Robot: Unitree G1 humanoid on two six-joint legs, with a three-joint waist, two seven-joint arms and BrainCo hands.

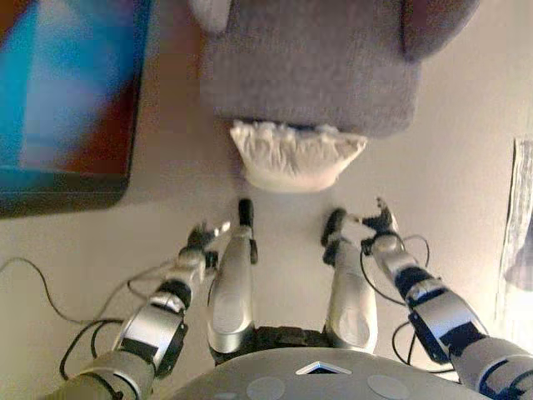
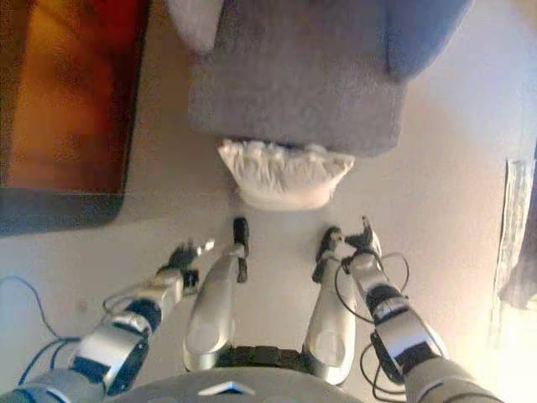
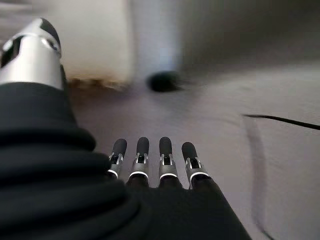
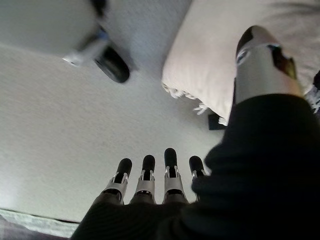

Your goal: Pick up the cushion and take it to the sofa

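Observation:
A white fringed cushion (image 1: 296, 158) lies on the pale floor, against the front of the grey sofa (image 1: 308, 67). My left hand (image 1: 204, 236) hangs open over the floor, short of the cushion and off its left end. My right hand (image 1: 379, 221) is open too, just short of the cushion's right end. Neither hand touches it. In the left wrist view straight fingers (image 3: 150, 152) point over the floor, with the cushion (image 3: 95, 45) beyond the thumb. The right wrist view shows straight fingers (image 4: 157, 175) and the cushion (image 4: 210, 65) close by the thumb.
A large flat dark-rimmed panel (image 1: 67, 108) lies on the floor at the left. A pale cloth (image 1: 520, 217) hangs at the right edge. A white rounded thing (image 1: 212, 12) sits at the sofa's far left corner.

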